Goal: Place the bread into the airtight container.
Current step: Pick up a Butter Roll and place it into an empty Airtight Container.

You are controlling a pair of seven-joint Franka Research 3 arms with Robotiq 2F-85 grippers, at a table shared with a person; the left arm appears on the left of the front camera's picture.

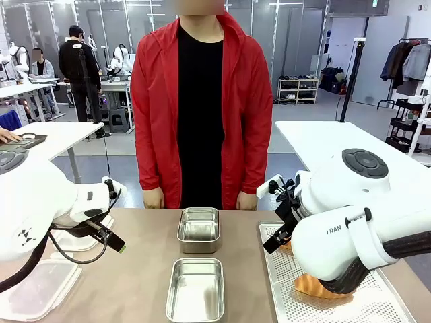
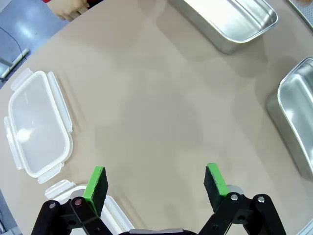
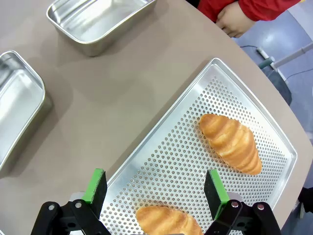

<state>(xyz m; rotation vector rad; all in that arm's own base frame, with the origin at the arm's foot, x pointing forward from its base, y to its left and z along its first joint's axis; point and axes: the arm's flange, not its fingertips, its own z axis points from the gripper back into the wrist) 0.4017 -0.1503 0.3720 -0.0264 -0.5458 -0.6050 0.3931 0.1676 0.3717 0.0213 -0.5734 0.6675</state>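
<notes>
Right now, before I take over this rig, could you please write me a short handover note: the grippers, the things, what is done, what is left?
Left gripper: open, empty, above bare table beside the clear plastic clip lid.
Right gripper: open, empty, over the perforated metal tray, which holds one golden croissant and a second croissant.
The far rectangular steel container and the near steel container sit mid-table, uncovered and empty.
Done: nothing; no bread is grasped yet.
Left: pick up a croissant and place it in a container.
</notes>
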